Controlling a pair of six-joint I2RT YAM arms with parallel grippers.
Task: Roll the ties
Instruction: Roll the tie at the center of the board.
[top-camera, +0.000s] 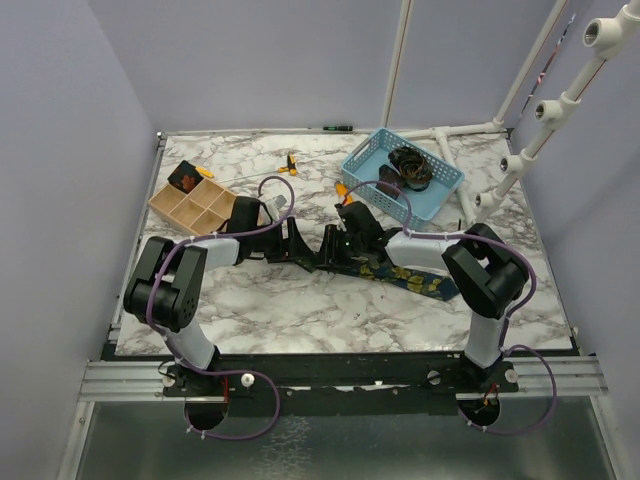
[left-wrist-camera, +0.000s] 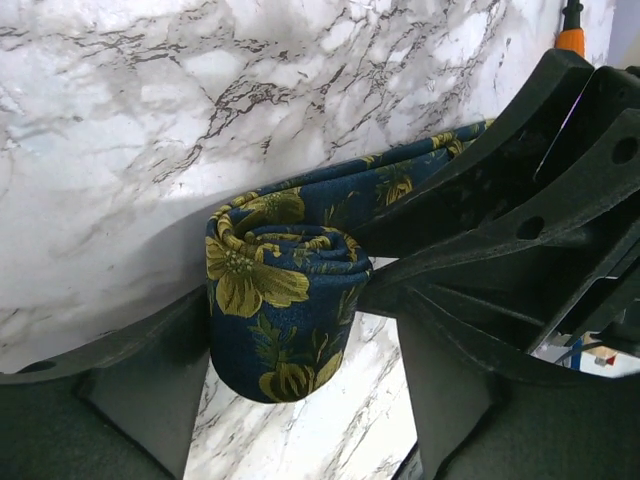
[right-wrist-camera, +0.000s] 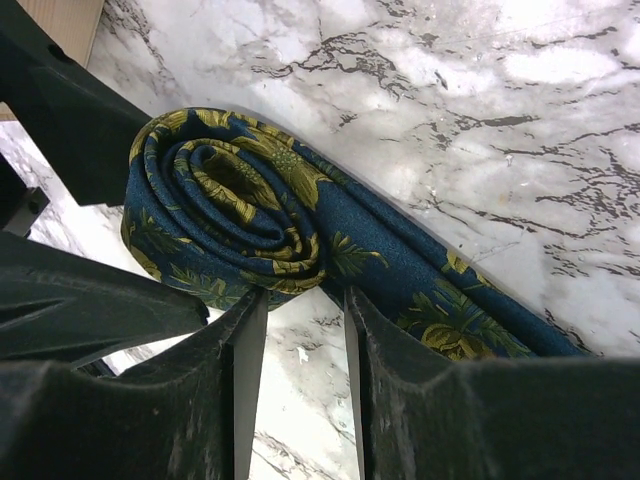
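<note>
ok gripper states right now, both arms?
Left gripper: open, jaws straddling the rolled end of the navy floral tie.
Right gripper: narrow gap, beside the roll; grip cannot be told.

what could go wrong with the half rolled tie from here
The navy floral tie is only partly rolled, its tail flat on the marble table. The left gripper straddles the coil loosely, so it might spring open. The right gripper sits at the coil's edge, and a push there could skew or telescope the roll.
</note>
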